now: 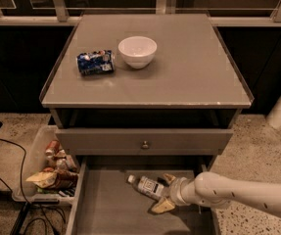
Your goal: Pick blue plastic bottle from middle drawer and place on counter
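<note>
The blue plastic bottle (147, 186), clear with a white cap and a white label, lies on its side on the floor of the open middle drawer (105, 209), cap toward the left. My gripper (165, 193) reaches in from the right on a white arm. It is open, with one finger (169, 178) behind the bottle's base and the other finger (161, 206) in front of it. The counter (179, 72) is the grey cabinet top above.
A white bowl (137, 51) and a crushed blue-and-white can (95, 62) sit on the counter's back left. A closed drawer front with a small knob (144, 144) hangs just above the open drawer. A bin of snack packets (52, 168) and cables lie on the floor at left.
</note>
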